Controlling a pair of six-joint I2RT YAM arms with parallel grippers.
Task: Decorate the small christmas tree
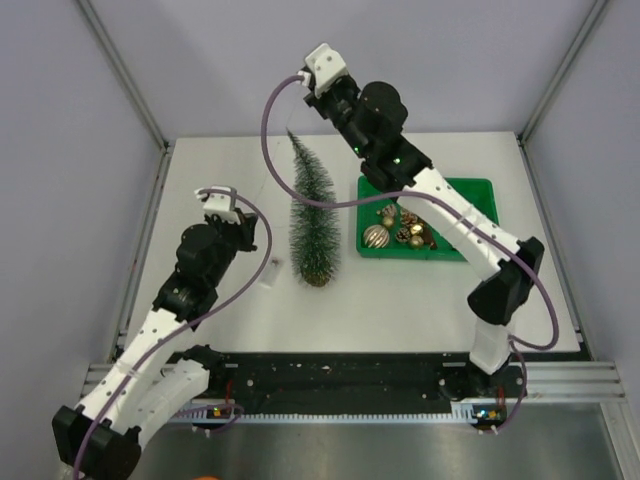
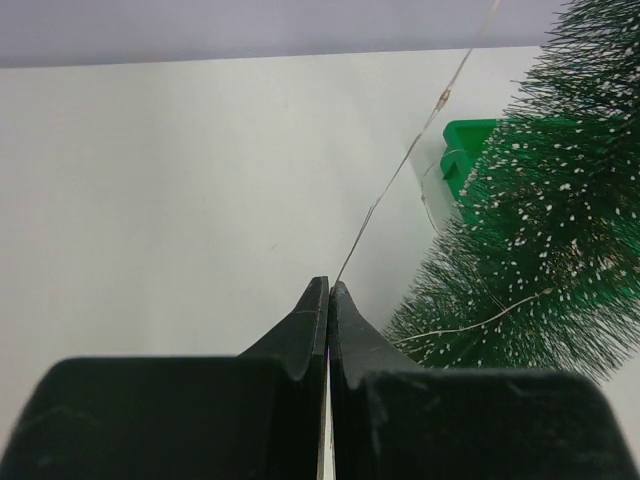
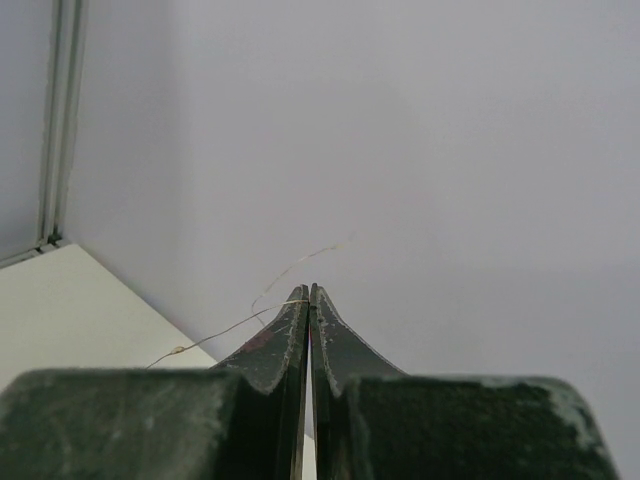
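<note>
The small christmas tree [image 1: 313, 212], dark green and flecked with white, stands upright on its brown disc base [image 1: 317, 281] at mid-table. A thin light-string wire [image 2: 400, 170] runs from my left gripper [image 2: 329, 285], shut on it left of the tree, up to the right, and another strand lies across the lower branches [image 2: 480, 322]. My right gripper [image 3: 309, 291] is shut on the same wire [image 3: 230, 325], high above and behind the treetop near the back wall. In the top view, the left gripper [image 1: 243, 212] is beside the tree and the right gripper [image 1: 308, 88] above it.
A green tray [image 1: 478, 190] with gold ornaments [image 1: 395, 232] sits right of the tree. A small white box [image 1: 272, 272] lies on the table between my left arm and the tree base. Grey walls and metal posts enclose the table.
</note>
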